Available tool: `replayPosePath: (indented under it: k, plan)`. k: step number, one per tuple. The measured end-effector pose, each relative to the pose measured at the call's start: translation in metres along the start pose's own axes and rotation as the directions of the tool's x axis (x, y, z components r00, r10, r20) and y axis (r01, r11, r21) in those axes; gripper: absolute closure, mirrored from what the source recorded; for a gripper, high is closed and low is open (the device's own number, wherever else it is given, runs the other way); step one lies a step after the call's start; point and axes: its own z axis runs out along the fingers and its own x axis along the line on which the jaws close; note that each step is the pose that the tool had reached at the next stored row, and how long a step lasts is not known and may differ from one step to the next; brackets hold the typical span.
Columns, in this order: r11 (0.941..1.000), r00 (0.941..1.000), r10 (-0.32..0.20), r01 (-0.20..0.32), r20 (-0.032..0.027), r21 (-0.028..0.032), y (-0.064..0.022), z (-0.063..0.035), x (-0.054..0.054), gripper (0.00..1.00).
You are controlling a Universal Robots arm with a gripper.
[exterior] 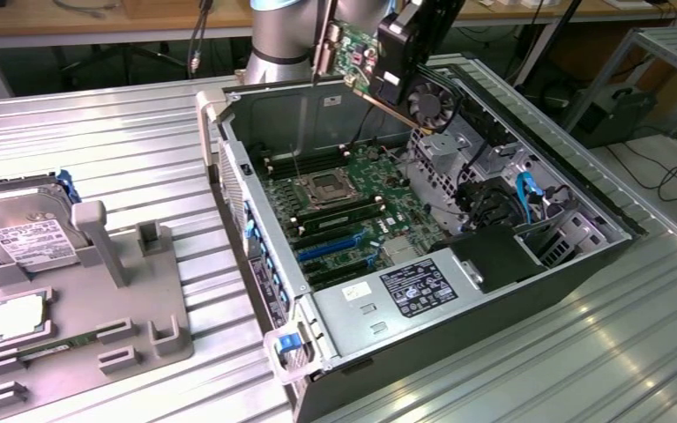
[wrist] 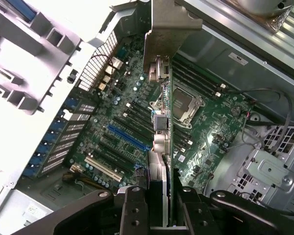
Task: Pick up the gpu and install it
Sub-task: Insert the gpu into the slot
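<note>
I am holding the gpu (exterior: 415, 88) in the air above the far end of an open tower case (exterior: 574, 189), the gripper (wrist: 160, 215) clamped on the card's two faces. In the wrist view its thin edge and silver bracket are hanging over the green motherboard (wrist: 210, 122), beside the square processor socket (wrist: 182, 105) and close by the end of the long blue slot (wrist: 127, 138). Blue cables (exterior: 524, 196) are crowding the drive bay. The power supply (exterior: 415, 291) is wearing a black label too fine to read. A hard drive (exterior: 21, 231) is sitting in a grey fixture (exterior: 103, 326) on the ribbed metal table (exterior: 115, 141).
</note>
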Motion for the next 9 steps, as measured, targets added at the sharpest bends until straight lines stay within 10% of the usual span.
replayPosePath:
  k: [9]
  plan:
    - [0.9993, 0.9993, -0.037, 0.037, -0.0027, -0.0003, 0.0000, 0.0000, 0.0000, 0.72]
